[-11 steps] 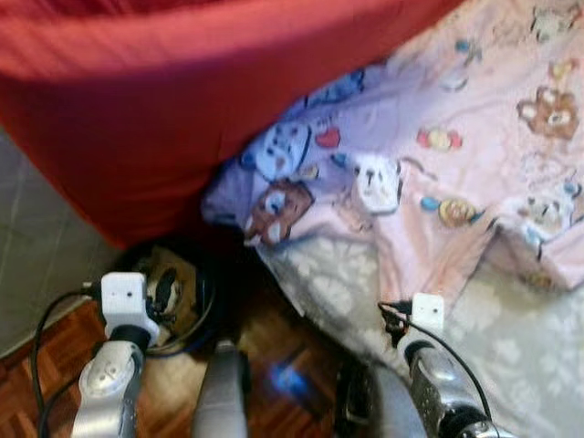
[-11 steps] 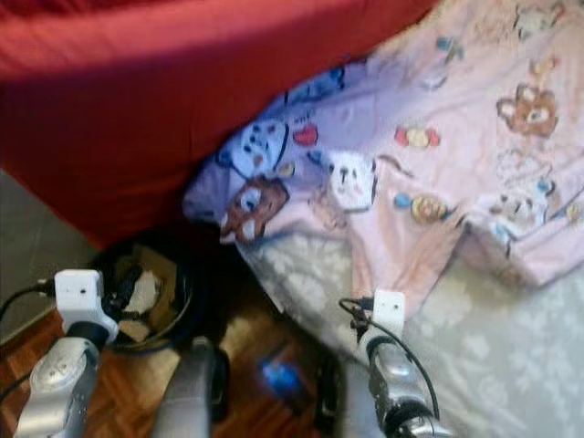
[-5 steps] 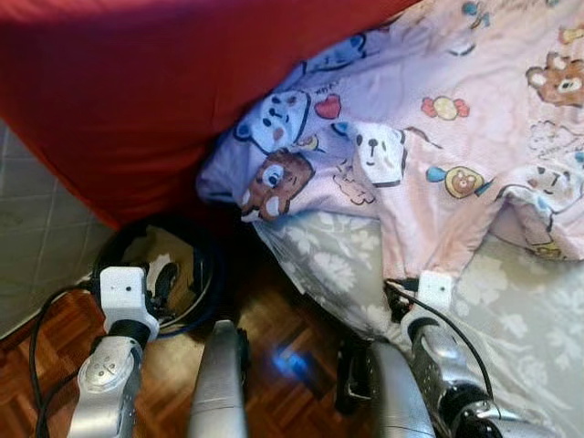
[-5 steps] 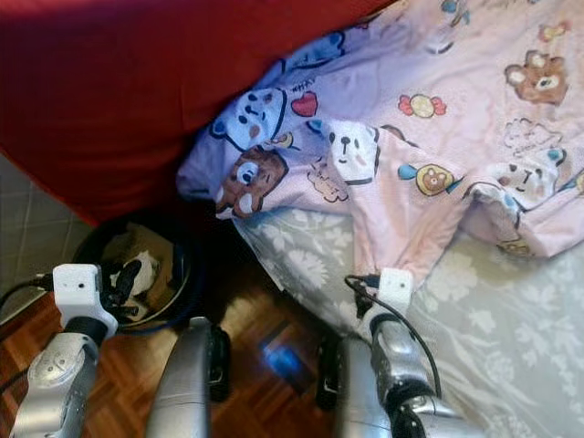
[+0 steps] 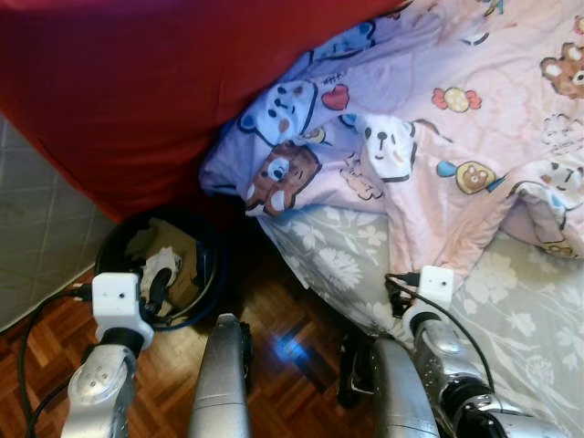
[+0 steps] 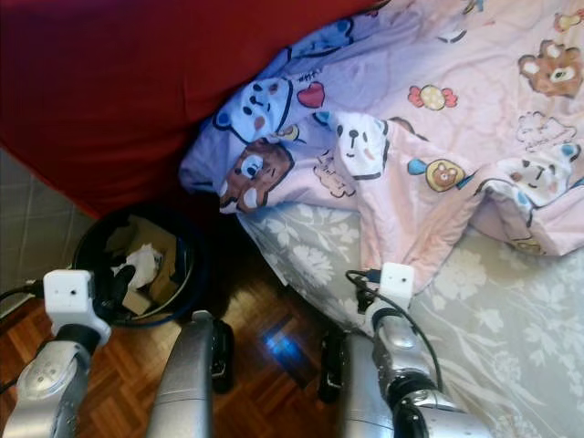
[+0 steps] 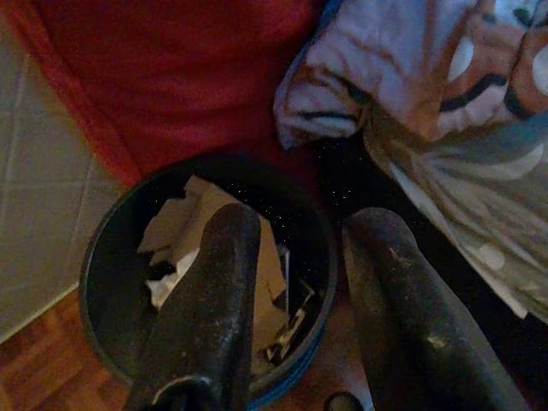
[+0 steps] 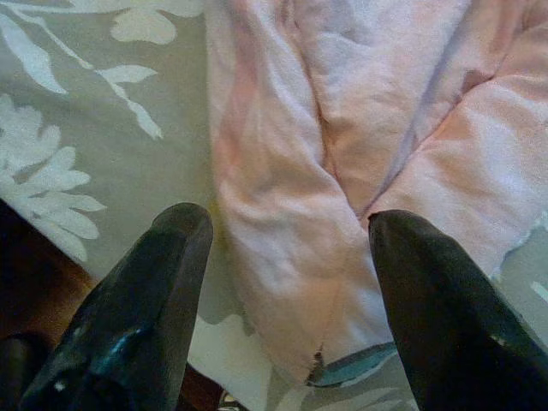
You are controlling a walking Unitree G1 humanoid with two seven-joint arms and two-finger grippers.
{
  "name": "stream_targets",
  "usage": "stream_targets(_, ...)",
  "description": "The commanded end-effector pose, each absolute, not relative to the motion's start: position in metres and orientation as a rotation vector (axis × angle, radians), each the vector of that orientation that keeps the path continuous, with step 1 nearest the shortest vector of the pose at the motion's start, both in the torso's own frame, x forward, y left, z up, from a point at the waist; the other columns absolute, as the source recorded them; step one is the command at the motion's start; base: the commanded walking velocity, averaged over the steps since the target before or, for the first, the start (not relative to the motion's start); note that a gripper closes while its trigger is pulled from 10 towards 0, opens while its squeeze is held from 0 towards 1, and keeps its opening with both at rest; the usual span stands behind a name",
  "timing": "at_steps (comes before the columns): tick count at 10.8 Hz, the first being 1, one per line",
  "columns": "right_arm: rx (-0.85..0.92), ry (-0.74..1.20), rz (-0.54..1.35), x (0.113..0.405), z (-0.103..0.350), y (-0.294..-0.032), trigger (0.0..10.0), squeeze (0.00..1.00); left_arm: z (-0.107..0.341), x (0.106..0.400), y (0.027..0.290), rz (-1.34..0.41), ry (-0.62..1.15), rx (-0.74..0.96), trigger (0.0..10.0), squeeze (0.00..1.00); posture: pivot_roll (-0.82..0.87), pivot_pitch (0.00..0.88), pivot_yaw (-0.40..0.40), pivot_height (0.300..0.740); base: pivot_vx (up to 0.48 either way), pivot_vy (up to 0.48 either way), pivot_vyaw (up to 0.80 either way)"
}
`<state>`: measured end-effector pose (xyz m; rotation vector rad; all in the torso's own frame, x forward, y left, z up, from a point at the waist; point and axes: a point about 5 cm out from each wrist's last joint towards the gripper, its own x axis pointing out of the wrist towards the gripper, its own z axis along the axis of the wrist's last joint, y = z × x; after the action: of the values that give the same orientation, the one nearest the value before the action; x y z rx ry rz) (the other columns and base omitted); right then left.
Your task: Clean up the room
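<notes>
My right gripper (image 8: 287, 282), fingers apart, hovers over the pink bear-print blanket's (image 5: 474, 119) corner at the grey floral sheet's (image 5: 511, 319) edge, left gripper (image 7: 300, 291) apart above the dark round bin (image 5: 205, 251); next, I judge, grasp blanket.

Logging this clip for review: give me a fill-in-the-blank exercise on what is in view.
1. The round dark bin on the wooden floor holds crumpled ____.
2. The pink cartoon-print blanket lies on a grey sheet patterned with white ____.
3. Both end effectors, left and right, are ____.

Missing: paper; flowers; open
</notes>
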<state>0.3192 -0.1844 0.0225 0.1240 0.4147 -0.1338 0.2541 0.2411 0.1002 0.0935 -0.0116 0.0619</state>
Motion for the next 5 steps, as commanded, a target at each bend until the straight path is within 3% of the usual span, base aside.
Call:
stream_targets(1, 0.140, 0.462, -0.159, 0.310, 0.011, -0.187, 10.0, 0.00, 0.095, 0.245, 0.247, 0.081, 0.022, 0.085, 10.0, 0.00, 0.34, 0.505, 0.002, 0.631, 0.000, 0.000, 0.00)
stream_targets(5, 0.122, 0.466, -0.172, 0.311, 0.013, -0.192, 10.0, 0.00, 0.101, 0.229, 0.246, 0.087, 0.033, 0.090, 10.0, 0.00, 0.35, 0.551, 0.009, 0.631, 0.000, 0.000, 0.00)
